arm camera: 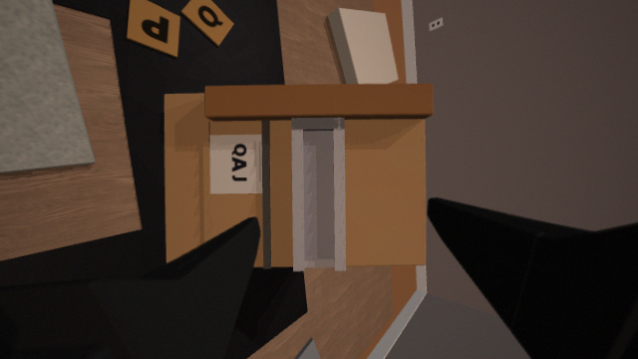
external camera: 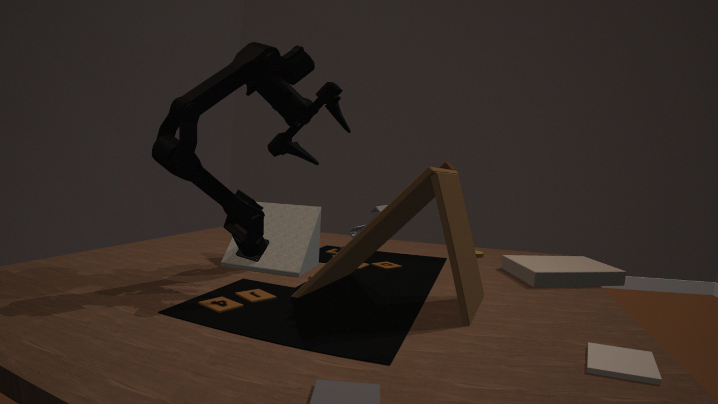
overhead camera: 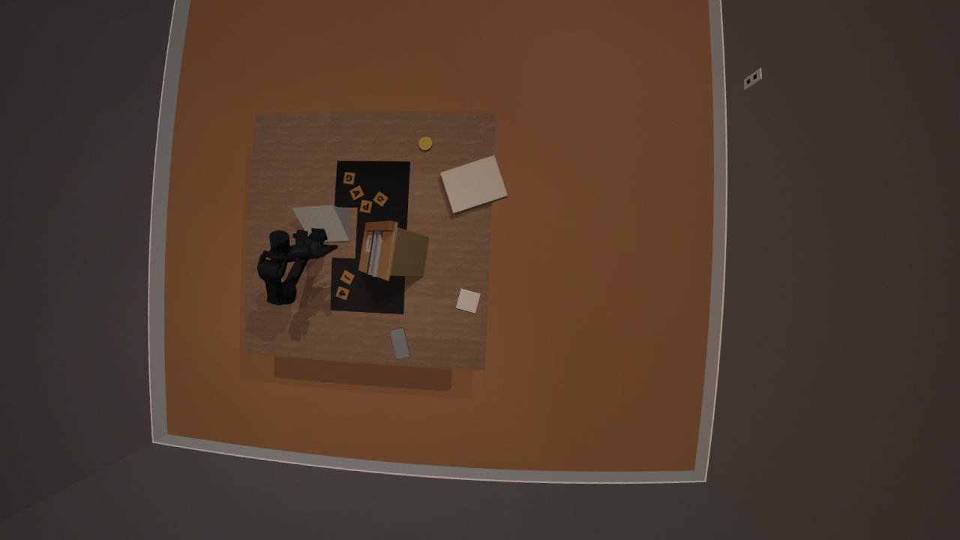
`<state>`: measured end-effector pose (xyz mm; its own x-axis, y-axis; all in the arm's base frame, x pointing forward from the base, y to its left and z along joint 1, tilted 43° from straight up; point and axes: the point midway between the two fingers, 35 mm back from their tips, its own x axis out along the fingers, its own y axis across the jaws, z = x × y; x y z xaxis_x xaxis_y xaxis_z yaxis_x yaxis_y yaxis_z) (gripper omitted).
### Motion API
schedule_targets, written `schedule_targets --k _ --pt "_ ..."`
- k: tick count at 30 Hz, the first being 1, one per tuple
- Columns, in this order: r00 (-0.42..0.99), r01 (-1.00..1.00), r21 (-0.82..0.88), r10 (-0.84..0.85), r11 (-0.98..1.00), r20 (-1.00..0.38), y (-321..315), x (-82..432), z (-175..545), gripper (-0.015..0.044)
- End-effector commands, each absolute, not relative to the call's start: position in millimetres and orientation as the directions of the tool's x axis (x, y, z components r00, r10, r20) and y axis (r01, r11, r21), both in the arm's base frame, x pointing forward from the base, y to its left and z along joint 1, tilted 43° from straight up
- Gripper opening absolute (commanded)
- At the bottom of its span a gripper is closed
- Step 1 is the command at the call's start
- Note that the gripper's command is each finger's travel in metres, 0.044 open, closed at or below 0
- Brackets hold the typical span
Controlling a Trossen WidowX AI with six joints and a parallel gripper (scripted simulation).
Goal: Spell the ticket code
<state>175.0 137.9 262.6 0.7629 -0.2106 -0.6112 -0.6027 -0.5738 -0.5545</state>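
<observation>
My gripper [overhead camera: 331,241] [external camera: 334,147] [arm camera: 343,215] is open and empty, raised in front of the leaning board [overhead camera: 388,251] [external camera: 363,235] [arm camera: 384,199]. The ticket [overhead camera: 369,244] [arm camera: 221,165] reads QAJ, running downward in the wrist view. The grey rail [overhead camera: 377,253] [arm camera: 298,199] holds no tiles; its lower end in the wrist view is open. The Q tile [overhead camera: 380,199] [arm camera: 207,19], P tile [overhead camera: 365,206] [arm camera: 155,30], A tile [overhead camera: 356,193] and G tile [overhead camera: 349,178] lie beyond the board. The J tile [overhead camera: 346,276] [external camera: 256,295] and 4 tile [overhead camera: 342,292] [external camera: 220,303] lie on the nearer side.
A brown block [overhead camera: 381,226] [arm camera: 319,101] caps the board's far side. A pale wedge [overhead camera: 323,223] [external camera: 288,235] stands beside the arm base. A white box [overhead camera: 473,184] [external camera: 562,271], yellow disc [overhead camera: 424,142], white square [overhead camera: 467,301] [external camera: 622,361] and grey slab [overhead camera: 400,343] lie around the black mat [overhead camera: 396,174].
</observation>
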Motion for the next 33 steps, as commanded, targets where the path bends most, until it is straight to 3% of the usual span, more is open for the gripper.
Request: schedule_targets --k 1,12,28,32,33 --pt "0.76 -0.603 -0.547 -0.21 -0.581 -0.615 137.9 174.6 262.7 0.044" --pt "0.685 -0.586 -0.557 0.008 -0.589 -0.729 75.9 171.4 316.2 0.044" --pt "0.686 -0.582 -0.559 0.013 -0.59 -0.728 74.9 170.9 317.5 0.044" --pt "0.666 -0.572 -0.544 0.039 -0.614 -0.745 91.2 179.5 308.3 0.034" --pt "0.655 -0.575 -0.529 0.035 -0.625 -0.754 97.5 184.3 304.2 0.034"
